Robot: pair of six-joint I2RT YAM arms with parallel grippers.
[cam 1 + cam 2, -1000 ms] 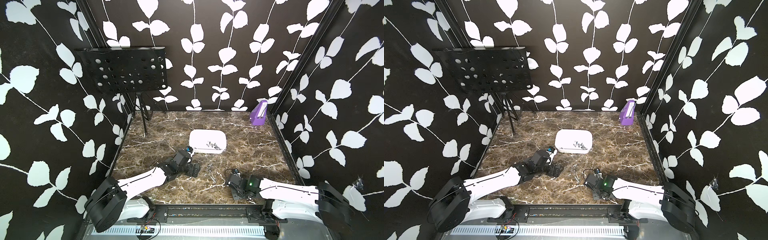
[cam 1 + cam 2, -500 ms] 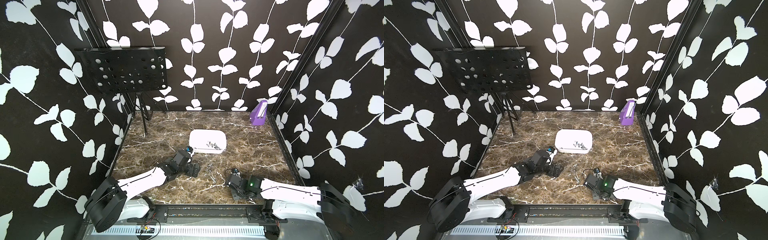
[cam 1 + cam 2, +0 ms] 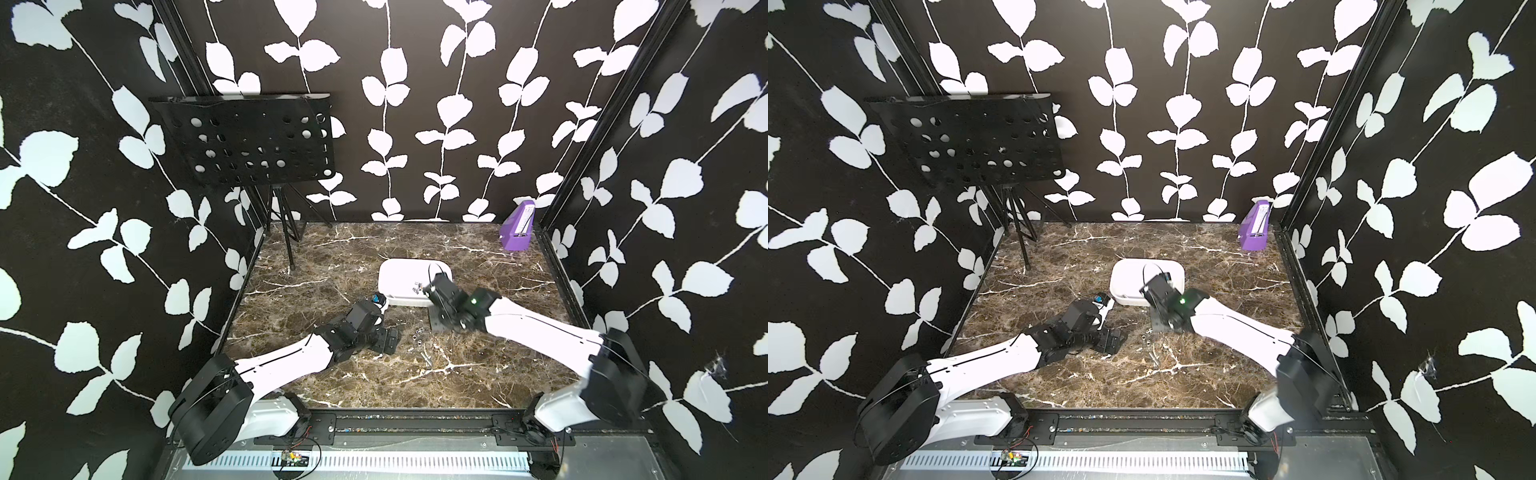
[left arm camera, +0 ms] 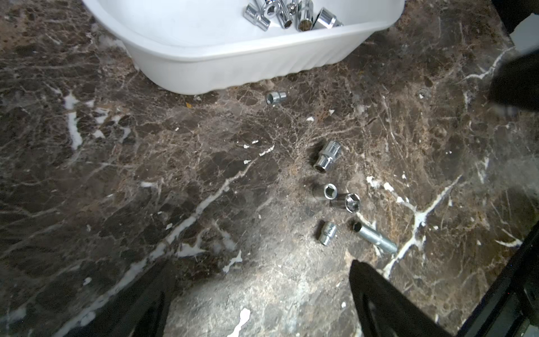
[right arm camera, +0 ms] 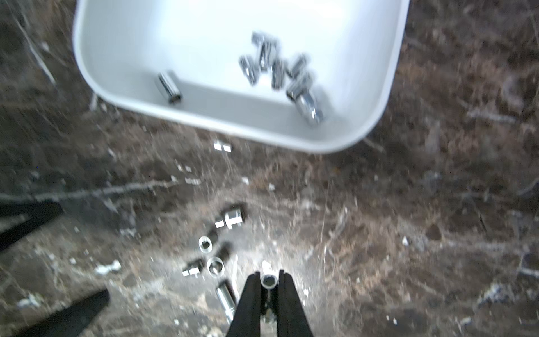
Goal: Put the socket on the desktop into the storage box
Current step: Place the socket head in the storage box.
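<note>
The right tool point(image 5: 268, 275) is closed on one small chrome steel socket point(image 5: 268, 282), held short of the near rim of the white shallow plastic storage box point(image 5: 122, 43). The left tool point(image 4: 260, 264) stands open and empty. I judge the step to be carrying. Next, the right tool must pass over the rim and then let go. Six loose sockets point(image 4: 326, 157) lie on the dark brown marble tabletop point(image 4: 116, 175) beside the box. Those inside it are too blurred to count.

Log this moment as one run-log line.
right gripper: jaws shut on socket, near box | left gripper: jaws open, empty | loose sockets lying on desktop | drop into box pending
</note>
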